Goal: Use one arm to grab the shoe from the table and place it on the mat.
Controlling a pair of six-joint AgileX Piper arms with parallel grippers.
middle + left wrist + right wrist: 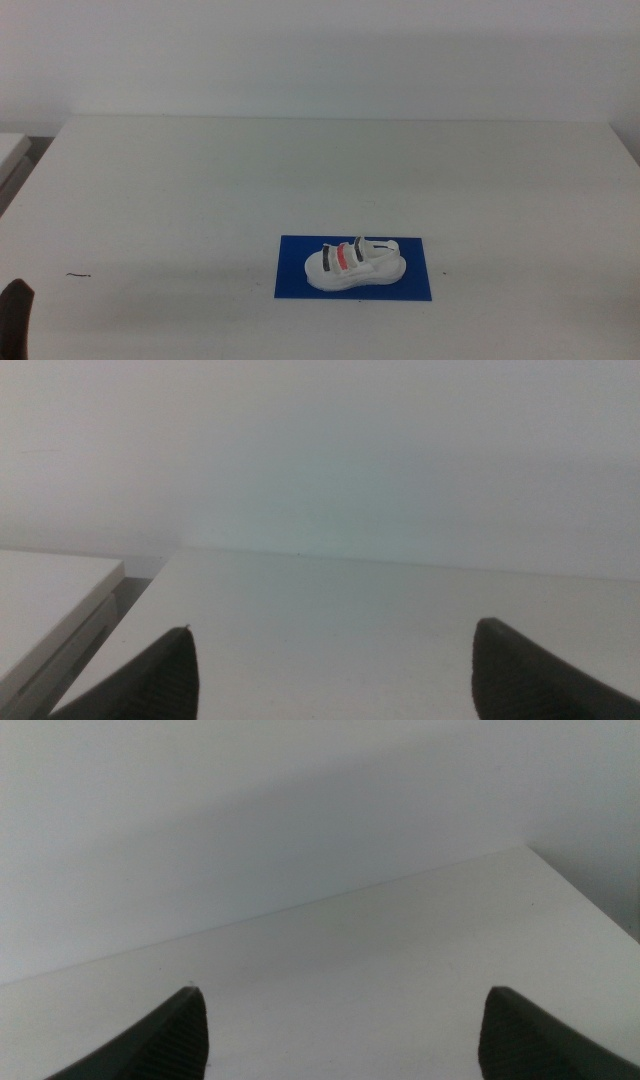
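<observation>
The white sandal [354,266] with two dark straps and one red strap lies on its sole on the blue mat [295,282], near the front middle of the white table [200,190]. Only a dark tip of the left arm [14,315] shows at the bottom left corner of the middle view, far from the shoe. The left gripper [335,660] is open and empty over bare table in the left wrist view. The right gripper [340,1020] is open and empty in the right wrist view; it is out of the middle view.
A small dark speck [78,275] lies on the table at the left. Another white surface [45,600] stands beside the table's left edge. A plain wall rises behind the table.
</observation>
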